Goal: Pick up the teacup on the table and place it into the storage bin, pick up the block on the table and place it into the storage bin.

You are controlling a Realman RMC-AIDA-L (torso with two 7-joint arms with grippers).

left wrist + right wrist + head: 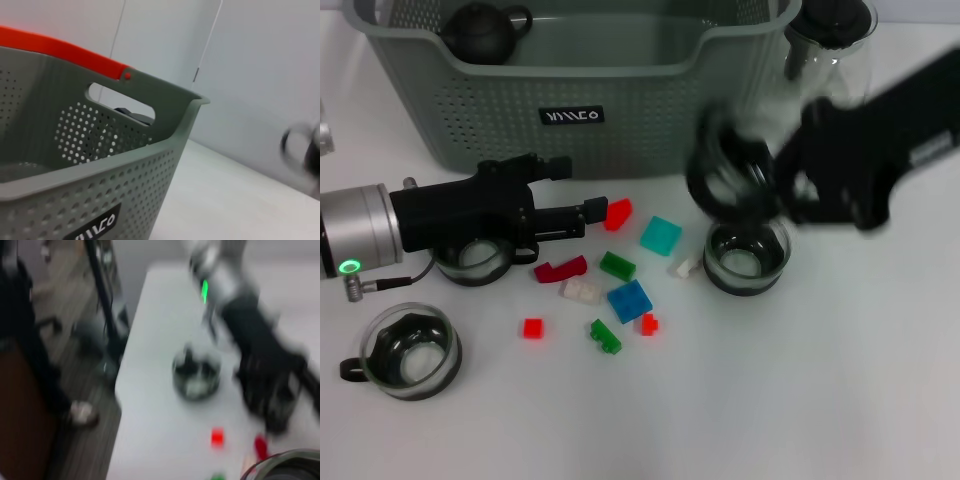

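Note:
The grey-green storage bin [500, 110] stands at the back of the table, its perforated wall close up in the left wrist view [125, 190]. My right gripper [760, 180] is blurred and shut on a glass teacup [725, 172], held in the air in front of the bin's right end. Directly below it another teacup [747, 257] sits on the table. My left gripper [585, 190] reaches in low from the left with its fingers apart. A red block [618, 213] lies at the tip of its lower finger.
Several small blocks lie mid-table, among them teal [661, 235], blue [629, 300] and green [617, 265]. Two more teacups [470, 258] [410, 352] stand at the left. A dark teapot [480, 32] sits inside the bin, and a glass teapot [830, 40] stands at the back right.

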